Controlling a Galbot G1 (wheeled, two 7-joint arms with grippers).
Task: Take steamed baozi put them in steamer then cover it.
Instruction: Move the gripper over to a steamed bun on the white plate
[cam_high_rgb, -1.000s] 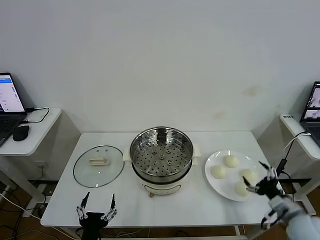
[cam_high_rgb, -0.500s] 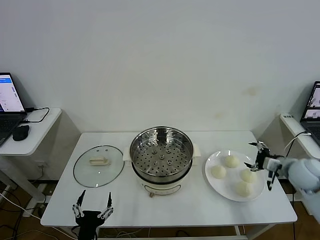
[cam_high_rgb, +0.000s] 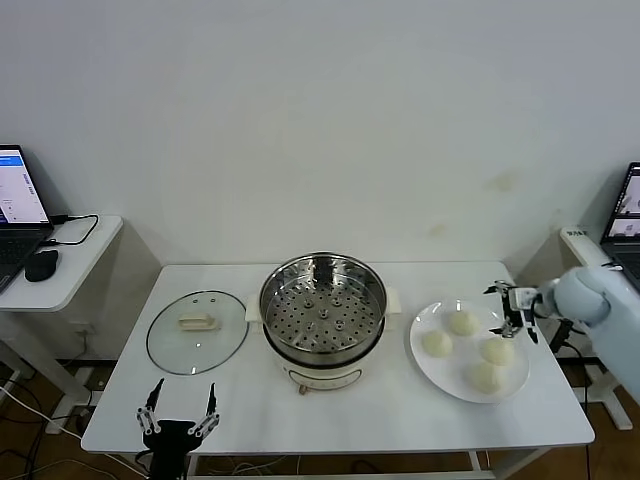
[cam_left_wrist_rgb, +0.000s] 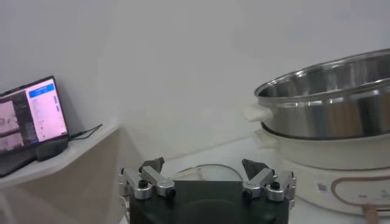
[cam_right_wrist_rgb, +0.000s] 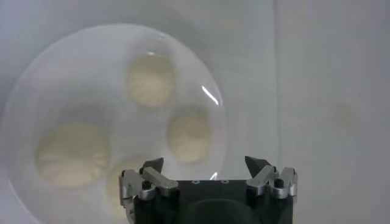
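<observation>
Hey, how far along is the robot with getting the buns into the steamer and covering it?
Nothing is done yet. All four buns sit on the white plate, the steamer tray holds nothing, and the glass lid lies on the table to its left. In hand: the right gripper hangs open above the plate's far edge. The left gripper waits open at the table's front edge. Left: move four buns, then cover.

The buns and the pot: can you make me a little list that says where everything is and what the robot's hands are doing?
buns: four steamed baozi lying on the white plate, none in the pot
steamer: steamer at the table's middle, tray bare, uncovered
lid: cover flat on the table, to the robot's left of the steamer
right hand: right gripper open, above the plate's far edge, holding nothing
left hand: left gripper open, at the table's near edge, idle
</observation>
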